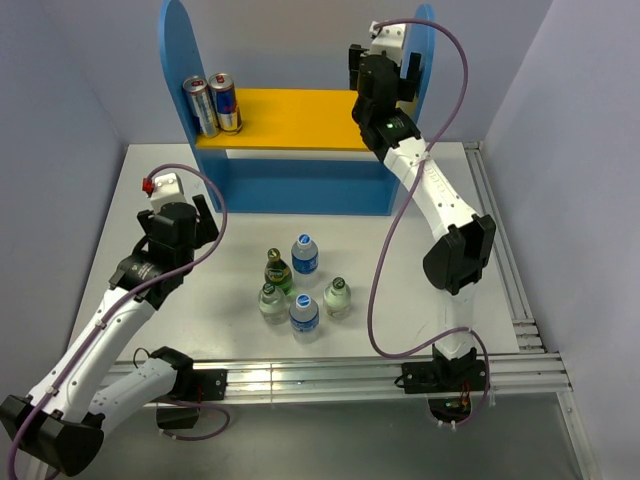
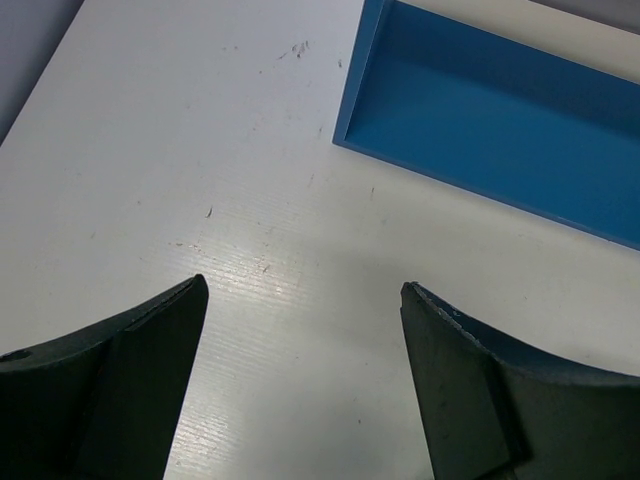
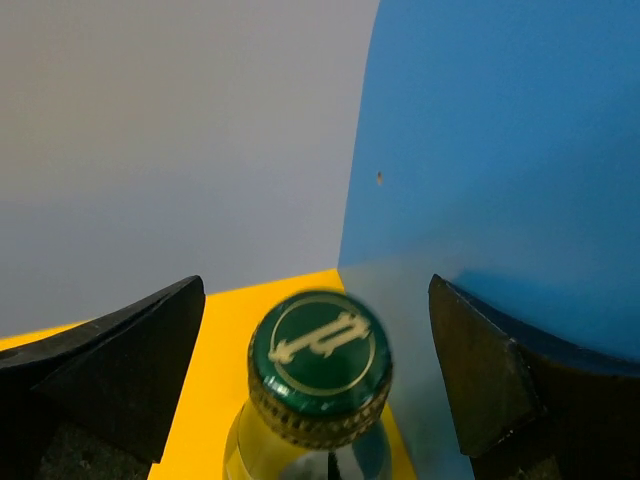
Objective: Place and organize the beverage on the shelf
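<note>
I count five bottles (image 1: 304, 312) on table (image 1: 235, 320), two cans (image 1: 226, 102) on shelf (image 1: 177, 50). Sixth, green-capped bottle (image 3: 320, 360), stands at yellow board's (image 1: 290, 108) right end (arm hides it from above). Right gripper (image 3: 316, 290) wide around it, not touching; left gripper (image 2: 303, 285) wide, empty.

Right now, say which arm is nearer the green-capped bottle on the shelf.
Right arm: its jaws flank the bottle on the yellow board. Left arm hangs over table by the shelf base.
</note>
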Robot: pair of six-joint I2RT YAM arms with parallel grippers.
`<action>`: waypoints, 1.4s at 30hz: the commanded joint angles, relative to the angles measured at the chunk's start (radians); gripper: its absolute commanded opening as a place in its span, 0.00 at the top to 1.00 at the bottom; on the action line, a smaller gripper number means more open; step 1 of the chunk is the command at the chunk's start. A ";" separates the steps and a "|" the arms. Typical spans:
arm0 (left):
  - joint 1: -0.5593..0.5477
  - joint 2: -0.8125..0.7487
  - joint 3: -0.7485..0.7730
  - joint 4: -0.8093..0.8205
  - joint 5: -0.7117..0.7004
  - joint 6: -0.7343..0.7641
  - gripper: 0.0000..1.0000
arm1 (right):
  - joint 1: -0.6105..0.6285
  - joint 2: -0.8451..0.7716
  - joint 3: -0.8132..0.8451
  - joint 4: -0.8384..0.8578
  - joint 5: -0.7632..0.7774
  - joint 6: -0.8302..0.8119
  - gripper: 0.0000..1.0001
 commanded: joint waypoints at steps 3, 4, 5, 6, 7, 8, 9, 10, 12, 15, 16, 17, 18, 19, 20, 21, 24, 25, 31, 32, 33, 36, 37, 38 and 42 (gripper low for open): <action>0.009 0.000 0.038 0.010 0.010 0.009 0.15 | 0.034 -0.109 -0.058 0.070 0.052 -0.026 0.00; 0.012 -0.002 0.037 0.010 0.013 0.011 0.15 | 0.040 -0.123 -0.070 0.070 0.056 -0.026 0.00; 0.013 -0.002 0.038 0.011 0.014 0.011 0.15 | 0.056 -0.137 -0.098 0.074 0.066 -0.029 0.00; 0.016 0.000 0.037 0.011 0.016 0.011 0.15 | 0.063 -0.166 -0.113 0.081 0.085 -0.038 0.00; 0.021 0.000 0.038 0.013 0.019 0.012 0.15 | 0.074 -0.181 -0.145 0.090 0.097 -0.046 0.00; 0.022 0.001 0.037 0.013 0.022 0.012 0.15 | 0.082 -0.197 -0.159 0.090 0.109 -0.051 0.00; 0.024 0.002 0.037 0.013 0.023 0.012 0.15 | 0.100 -0.226 -0.171 0.090 0.115 -0.052 0.00; 0.027 0.003 0.038 0.013 0.025 0.012 0.15 | 0.109 -0.236 -0.181 0.090 0.131 -0.054 0.00; 0.029 0.003 0.037 0.014 0.024 0.014 0.15 | 0.129 -0.266 -0.199 0.088 0.152 -0.063 0.00; 0.029 0.003 0.035 0.014 0.020 0.015 0.15 | 0.162 -0.293 -0.222 0.090 0.217 -0.095 0.00; 0.030 0.003 0.037 0.014 0.019 0.015 0.15 | 0.168 -0.301 -0.227 0.090 0.232 -0.095 0.00; 0.032 0.003 0.034 0.016 0.014 0.017 0.15 | 0.175 -0.321 -0.237 0.082 0.258 -0.077 0.00; 0.032 0.003 0.035 0.014 0.014 0.017 0.15 | 0.182 -0.333 -0.247 0.068 0.270 -0.059 0.00; 0.035 0.003 0.035 0.016 0.014 0.017 0.15 | 0.195 -0.350 -0.273 0.020 0.278 -0.034 0.00; 0.036 0.003 0.034 0.022 0.026 0.022 0.15 | 0.203 -0.391 -0.294 -0.008 0.290 -0.003 0.00; 0.038 0.002 0.031 0.028 0.049 0.026 0.15 | 0.211 -0.420 -0.319 -0.043 0.287 0.091 0.00; 0.038 -0.021 0.003 0.097 0.205 0.074 0.16 | 0.258 -0.580 -0.513 -0.128 0.231 0.282 0.00; 0.036 -0.031 -0.001 0.109 0.241 0.090 0.16 | 0.277 -0.629 -0.655 -0.120 0.224 0.314 0.00; -0.019 -0.025 -0.011 0.157 0.433 0.109 0.17 | 0.445 -0.942 -1.119 -0.178 0.195 0.576 0.00; -0.033 -0.028 -0.009 0.158 0.438 0.104 0.17 | 0.476 -0.986 -1.153 -0.197 0.198 0.625 0.00; -0.048 -0.043 -0.014 0.161 0.441 0.101 0.17 | 0.493 -1.003 -1.182 -0.220 0.207 0.655 0.00; -0.096 -0.067 -0.020 0.183 0.462 0.088 0.17 | 0.528 -1.062 -1.276 -0.284 0.203 0.728 0.00; -0.117 -0.068 -0.017 0.180 0.459 0.072 0.17 | 0.533 -1.074 -1.312 -0.313 0.204 0.741 0.00; -0.129 -0.064 -0.015 0.174 0.439 0.065 0.17 | 0.537 -1.098 -1.328 -0.327 0.204 0.756 0.00; -0.211 -0.031 0.009 0.135 0.283 -0.017 0.17 | 0.545 -1.161 -1.394 -0.340 0.203 0.787 0.00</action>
